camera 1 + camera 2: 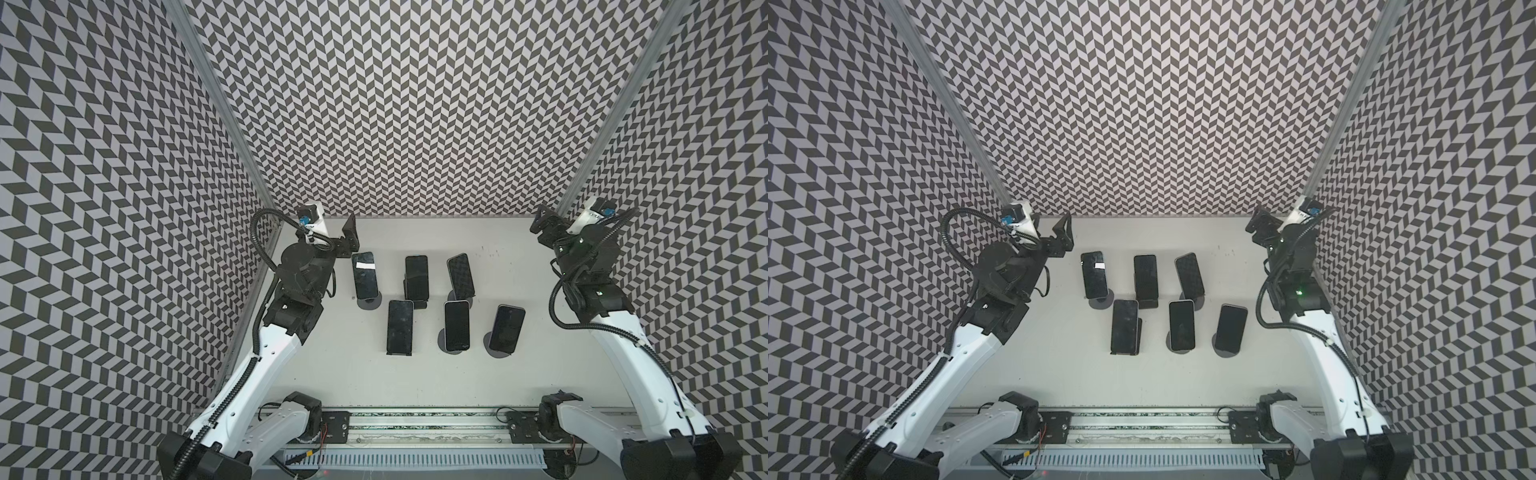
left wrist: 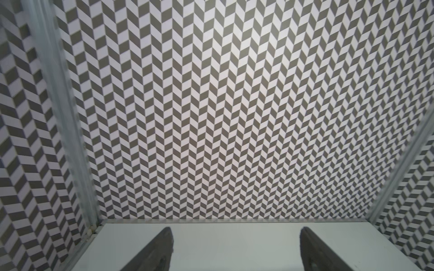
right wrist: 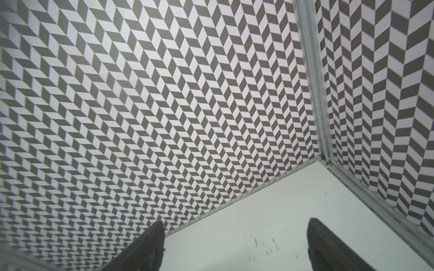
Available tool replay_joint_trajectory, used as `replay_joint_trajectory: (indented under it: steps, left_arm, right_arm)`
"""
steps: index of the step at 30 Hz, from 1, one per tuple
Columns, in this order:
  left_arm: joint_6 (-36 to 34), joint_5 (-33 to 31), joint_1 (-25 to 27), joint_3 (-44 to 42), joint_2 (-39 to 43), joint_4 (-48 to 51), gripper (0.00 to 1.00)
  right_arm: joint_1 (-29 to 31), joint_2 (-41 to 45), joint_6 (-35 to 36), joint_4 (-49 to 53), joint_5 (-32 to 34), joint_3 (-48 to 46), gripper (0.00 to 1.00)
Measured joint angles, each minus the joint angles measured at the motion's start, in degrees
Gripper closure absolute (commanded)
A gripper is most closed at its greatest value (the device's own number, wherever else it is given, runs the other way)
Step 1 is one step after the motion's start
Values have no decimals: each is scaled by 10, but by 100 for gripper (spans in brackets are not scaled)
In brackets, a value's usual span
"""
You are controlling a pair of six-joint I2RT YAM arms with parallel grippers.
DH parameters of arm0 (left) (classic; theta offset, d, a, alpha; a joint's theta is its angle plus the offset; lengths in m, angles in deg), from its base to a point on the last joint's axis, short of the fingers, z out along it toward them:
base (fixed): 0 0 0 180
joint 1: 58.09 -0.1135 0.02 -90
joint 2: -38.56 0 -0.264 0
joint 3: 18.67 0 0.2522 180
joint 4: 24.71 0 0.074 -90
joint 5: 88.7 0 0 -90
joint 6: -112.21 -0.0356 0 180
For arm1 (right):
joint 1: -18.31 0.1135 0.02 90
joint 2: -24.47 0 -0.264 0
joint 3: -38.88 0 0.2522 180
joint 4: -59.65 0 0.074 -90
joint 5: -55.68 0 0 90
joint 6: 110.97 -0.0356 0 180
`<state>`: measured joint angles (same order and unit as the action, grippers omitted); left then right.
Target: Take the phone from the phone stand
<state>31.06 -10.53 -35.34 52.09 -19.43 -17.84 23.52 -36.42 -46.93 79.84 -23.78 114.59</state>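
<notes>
Several dark phones lean on small stands in two rows mid-table in both top views. The back-left phone shows a white light reflection and rests on a round grey phone stand. My left gripper hovers just behind and left of it, open and empty. In the left wrist view the left gripper shows only bare table between its fingers. My right gripper hangs open and empty at the back right corner, far from the phones.
Chevron-patterned walls close in the white table on three sides, with metal corner posts behind each gripper. A rail with the arm bases runs along the front edge. Front-row phones stand nearer the rail.
</notes>
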Motion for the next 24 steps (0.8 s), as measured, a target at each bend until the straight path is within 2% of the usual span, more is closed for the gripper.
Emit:
replay_joint_trajectory:
  steps: [5, 10, 14, 19, 24]
  left_arm:
    - [20, -35, 127, 70, -17, 85, 15]
    - [39, -59, 231, 97, -29, 147, 15]
    - [59, -74, 301, 97, -34, 183, 15]
    - [73, -80, 381, 97, -46, 211, 14]
    - [73, -60, 418, 87, -46, 226, 13]
  right_arm:
    - [45, 2, -12, 129, -38, 63, 8]
    - [100, 19, -12, 249, -68, 105, 7]
    - [125, 51, -12, 345, -89, 121, 7]
    - [126, 94, -17, 432, -125, 127, 10]
    - [127, 113, -17, 495, -143, 125, 11]
